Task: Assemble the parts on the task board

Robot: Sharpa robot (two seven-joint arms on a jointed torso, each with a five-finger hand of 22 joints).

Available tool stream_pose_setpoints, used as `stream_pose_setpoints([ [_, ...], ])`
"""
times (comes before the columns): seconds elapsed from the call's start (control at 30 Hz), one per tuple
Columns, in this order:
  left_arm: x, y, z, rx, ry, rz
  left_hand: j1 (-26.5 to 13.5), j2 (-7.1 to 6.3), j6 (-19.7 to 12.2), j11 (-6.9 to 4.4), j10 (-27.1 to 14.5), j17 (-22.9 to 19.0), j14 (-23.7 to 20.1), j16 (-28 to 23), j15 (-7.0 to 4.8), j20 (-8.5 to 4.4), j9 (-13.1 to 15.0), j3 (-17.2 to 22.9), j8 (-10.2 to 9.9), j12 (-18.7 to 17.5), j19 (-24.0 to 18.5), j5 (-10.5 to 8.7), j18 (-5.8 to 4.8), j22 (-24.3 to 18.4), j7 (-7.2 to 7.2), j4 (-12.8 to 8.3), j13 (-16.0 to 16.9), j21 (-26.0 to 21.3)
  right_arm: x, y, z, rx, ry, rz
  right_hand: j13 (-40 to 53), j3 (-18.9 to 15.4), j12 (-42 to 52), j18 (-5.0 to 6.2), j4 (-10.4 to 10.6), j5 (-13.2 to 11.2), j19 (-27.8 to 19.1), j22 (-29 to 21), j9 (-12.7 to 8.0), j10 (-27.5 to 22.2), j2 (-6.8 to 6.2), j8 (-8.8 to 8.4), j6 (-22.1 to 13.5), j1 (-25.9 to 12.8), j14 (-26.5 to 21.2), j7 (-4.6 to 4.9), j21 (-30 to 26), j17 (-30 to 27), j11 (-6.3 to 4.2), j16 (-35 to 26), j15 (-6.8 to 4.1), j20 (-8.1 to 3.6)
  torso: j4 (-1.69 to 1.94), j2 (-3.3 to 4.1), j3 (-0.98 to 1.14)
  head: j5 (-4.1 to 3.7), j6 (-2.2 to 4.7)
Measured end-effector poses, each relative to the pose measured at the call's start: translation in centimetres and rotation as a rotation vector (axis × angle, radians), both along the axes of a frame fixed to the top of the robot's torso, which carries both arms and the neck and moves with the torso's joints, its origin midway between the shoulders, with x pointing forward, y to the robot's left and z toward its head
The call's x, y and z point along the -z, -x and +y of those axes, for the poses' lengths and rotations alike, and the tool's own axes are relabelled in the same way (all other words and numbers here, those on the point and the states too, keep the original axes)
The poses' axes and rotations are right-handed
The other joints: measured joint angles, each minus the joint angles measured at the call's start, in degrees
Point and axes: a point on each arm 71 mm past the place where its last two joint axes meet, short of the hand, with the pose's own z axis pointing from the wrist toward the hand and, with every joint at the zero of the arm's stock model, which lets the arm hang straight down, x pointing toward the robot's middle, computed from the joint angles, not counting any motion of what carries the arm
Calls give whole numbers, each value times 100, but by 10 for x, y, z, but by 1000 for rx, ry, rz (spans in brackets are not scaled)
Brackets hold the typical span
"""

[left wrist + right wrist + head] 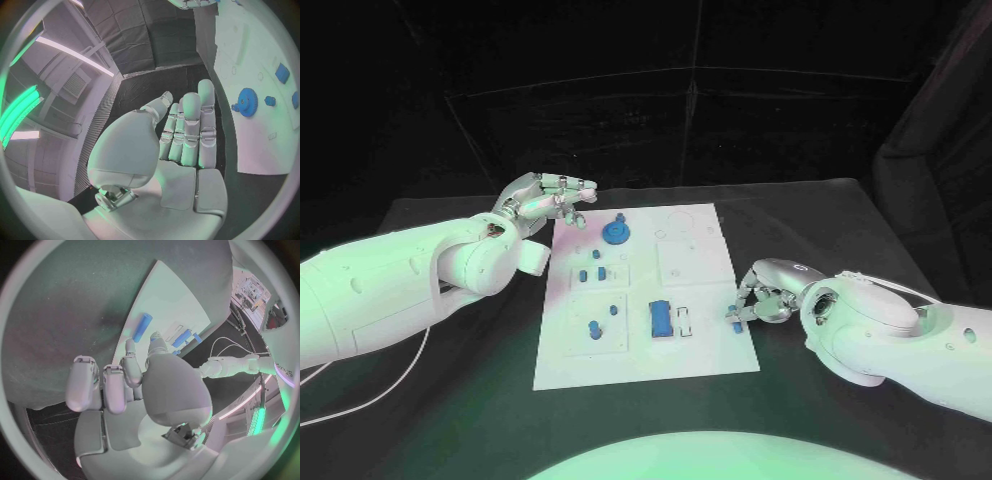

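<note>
Head view: task board (704,355) lies mid-table, its small blue parts (659,318) probably light and rigid, best pinched at the sides. Left hand (548,200) hovers beside it, fingers apart. Right hand (759,298) hovers at its right edge, fingers curled; contents indiscernible.
Left wrist view: fingers (190,131) extended, empty, near the gear (247,102).
Right wrist view: fingers (106,385) bent.

task board (704,262): matt white plastic | table (444,225): black cloth | parts (659,318): smooth blue plastic

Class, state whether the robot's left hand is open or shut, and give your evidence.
Open. The left hand holds nothing; its fingers are extended and apart, beside the task board.
</note>
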Motion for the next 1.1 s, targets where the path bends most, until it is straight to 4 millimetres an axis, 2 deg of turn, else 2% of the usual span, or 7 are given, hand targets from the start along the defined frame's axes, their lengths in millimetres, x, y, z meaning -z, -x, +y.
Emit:
stream_pose_setpoints([
  [0.53, 1, 0, 1, -2, -1, 1, 0, 0, 0, 0, 0, 1, 0, 0, 0, 0, 0, 0, 0, 0, 0, 0, 0, 0, 0, 0, 0, 0, 5, -3, 10, -34, 56, 12, 4, -12, -2, 0, -115, 29, 0, 9, 74, -32, 78, 23, 89, 214, 0, -36, 0, -1, -12, 0, 0, 0, -2, -2, -3, 19, -38],
  [0.7, 1, 0, 1, -1, -1, 1, 0, 0, 0, 0, 0, 1, 0, 0, 0, 0, 0, 0, 0, 0, 0, 0, 0, 1, 0, 0, 0, 0, 6, -3, 18, -55, 71, 3, 3, 64, -29, -1, -270, 51, 0, 15, 97, -32, 108, 71, 123, 458, 0, -46, 0, -1, -12, 0, 1, 0, -5, -2, -4, 19, -41],
  [0.8, 1, 0, 1, -1, -1, 1, 0, 0, 0, 0, 0, 1, 0, 0, 0, 0, 0, 0, 0, 0, 0, 0, 0, 1, 0, 0, -1, 0, 6, -3, 23, -70, 80, -6, -1, 173, -48, 0, -380, -108, 0, 16, 97, -46, 158, 38, 139, 628, -2, -45, 0, -1, -30, 0, 3, 0, -5, -3, -3, 10, -42],
  [0.87, 1, 0, 2, -1, -1, 1, 0, 0, 0, 0, 0, 1, 0, 0, 0, 0, 0, 0, 0, 0, 0, 0, 0, 1, 0, 0, -1, 0, 5, -3, 25, -78, 86, -11, -22, 228, -52, 0, -434, -121, 0, 24, 98, -50, 186, 17, 140, 698, -10, -44, 0, -1, -35, 0, 12, 0, -5, -4, -3, 7, -46],
  [1.1, 1, 0, 2, -2, -1, 2, 0, 0, 0, 0, 0, 0, -3, 0, -3, 0, 0, 0, 3, 0, 0, 0, 0, 1, 0, 0, 1, 0, 5, -3, 31, -99, 110, -27, 7, 294, -72, 0, -501, -125, 13, 77, 105, -50, 206, 14, 147, 812, 7, -35, 41, -1, -35, 0, -1, -13, -5, -4, -7, 5, -59],
])
